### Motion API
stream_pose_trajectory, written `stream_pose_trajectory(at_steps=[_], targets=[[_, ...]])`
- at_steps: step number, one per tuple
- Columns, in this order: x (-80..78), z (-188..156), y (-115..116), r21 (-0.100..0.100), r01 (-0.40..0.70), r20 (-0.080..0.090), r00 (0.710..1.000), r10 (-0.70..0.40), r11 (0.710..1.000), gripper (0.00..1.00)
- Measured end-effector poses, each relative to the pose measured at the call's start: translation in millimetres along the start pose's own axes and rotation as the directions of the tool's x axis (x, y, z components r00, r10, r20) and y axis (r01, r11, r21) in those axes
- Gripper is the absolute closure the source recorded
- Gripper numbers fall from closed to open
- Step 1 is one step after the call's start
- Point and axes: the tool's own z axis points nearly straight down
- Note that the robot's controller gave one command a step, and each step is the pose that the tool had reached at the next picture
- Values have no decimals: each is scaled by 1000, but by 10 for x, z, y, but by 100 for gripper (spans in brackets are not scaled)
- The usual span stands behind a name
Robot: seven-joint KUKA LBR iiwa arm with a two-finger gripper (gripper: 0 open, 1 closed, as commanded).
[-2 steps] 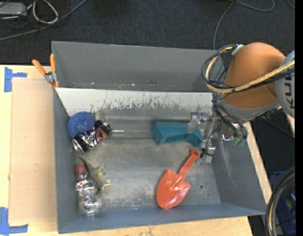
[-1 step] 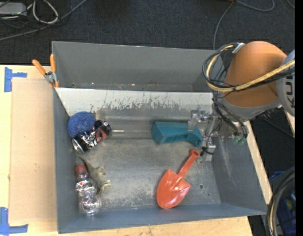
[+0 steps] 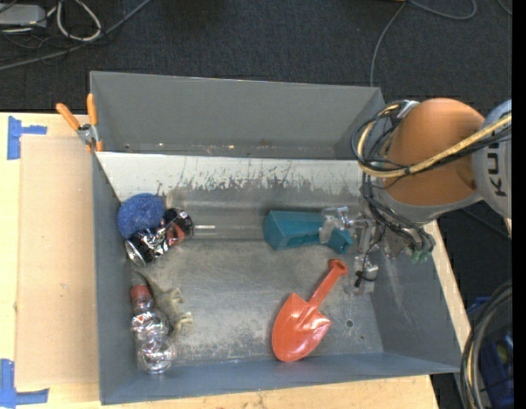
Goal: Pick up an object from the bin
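My gripper (image 3: 362, 273) hangs at the right side of the bin, its tips just right of the handle end of an orange toy shovel (image 3: 301, 320), whose blade lies near the front wall. The right end of a teal plastic piece shows between the tips. Just behind and left of the gripper, the rest of this piece (image 3: 292, 228) lies by the back wall, joined to a clear tube (image 3: 224, 222) stretching left.
A blue ball (image 3: 141, 214) and a crushed can (image 3: 158, 238) sit at the back left. A small bottle (image 3: 141, 296), a crumpled foil wad (image 3: 152, 339) and a small grey piece (image 3: 176, 308) lie at the front left. The orange-covered wrist overhangs the right wall.
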Motion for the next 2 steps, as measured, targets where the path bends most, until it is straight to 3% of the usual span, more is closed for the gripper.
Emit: stream_pose_trajectory(at_steps=[1,2], targets=[[89,256,135,-6,325,-9,946,-325,946,0],[82,426,-33,-7,516,-7,857,-516,857,0]])
